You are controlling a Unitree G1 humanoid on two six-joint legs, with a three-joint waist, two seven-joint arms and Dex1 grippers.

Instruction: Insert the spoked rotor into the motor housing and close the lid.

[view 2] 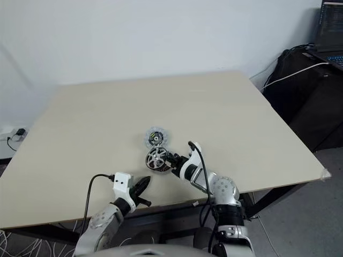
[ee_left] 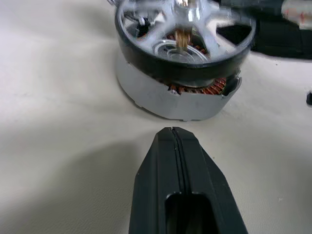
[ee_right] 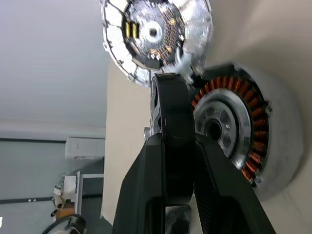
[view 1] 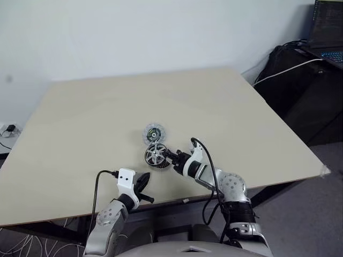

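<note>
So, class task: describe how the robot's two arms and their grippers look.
Both arms are silver-grey metal with rounded joints and white wrist blocks. A black cable loops over each wrist. The left gripper and right gripper each have black tapered jaws.

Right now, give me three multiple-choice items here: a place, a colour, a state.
1. The lid lies: A just beyond the motor housing; B on the floor; C in the left jaws.
2. The windings are: A blue; B copper-brown; C white.
3. The spoked rotor is: A lying alone; B gripped by the right jaws; C gripped by the left jaws.
A: it lies on the table just past the housing. B: copper shows under the rotor. B: right jaws pinch its black rim; left jaws shut, empty.
</note>
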